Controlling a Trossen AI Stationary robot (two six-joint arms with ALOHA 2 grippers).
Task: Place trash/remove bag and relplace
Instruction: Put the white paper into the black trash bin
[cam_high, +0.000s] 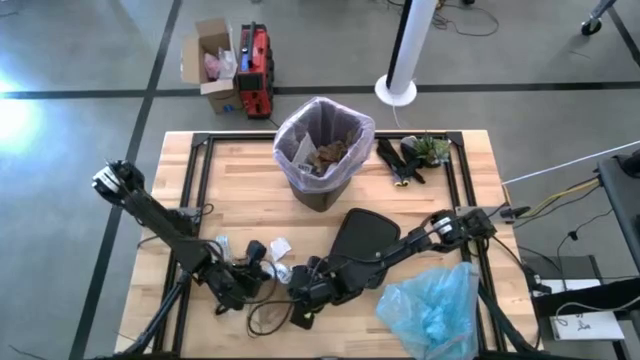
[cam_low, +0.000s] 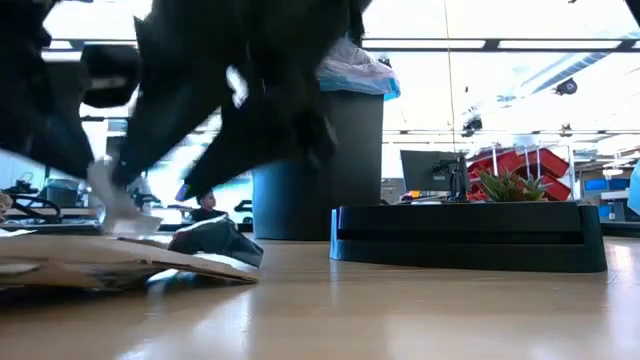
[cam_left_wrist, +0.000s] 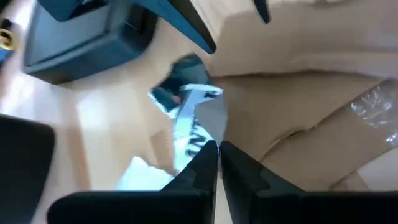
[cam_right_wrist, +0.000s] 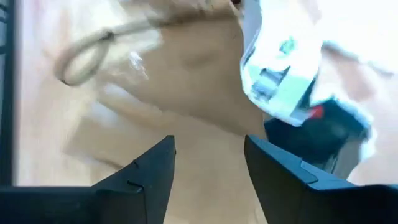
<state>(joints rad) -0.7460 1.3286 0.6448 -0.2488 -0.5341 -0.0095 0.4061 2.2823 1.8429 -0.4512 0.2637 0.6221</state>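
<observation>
Your trash, the loose scatter of crumpled brown paper (cam_right_wrist: 186, 68), white scraps (cam_high: 279, 246) and small printed wrappers (cam_left_wrist: 186, 121), lies on the near part of the wooden table (cam_high: 240, 190), between the two arms. Some brown and white pieces already sit in the dark bin (cam_high: 320, 155), whose thin pale pink-lavender liner (cam_high: 352, 124) is folded over the rim; the bin stands well apart from the heap, toward the far edge. The crinkly light blue replacement bag (cam_high: 432, 305) waits near the right corner.

You are in the trash-loading step. The left gripper (cam_left_wrist: 218, 152) is down at the heap with its fingers closed tip to tip; whether any paper is pinched between them I cannot tell. The right gripper (cam_right_wrist: 208, 158) hovers low over the brown paper, its jaws parted and empty.

Next, I judge, you should confirm the left catch, lift, and carry across to the bin; the liner swap is not yet due.
</observation>
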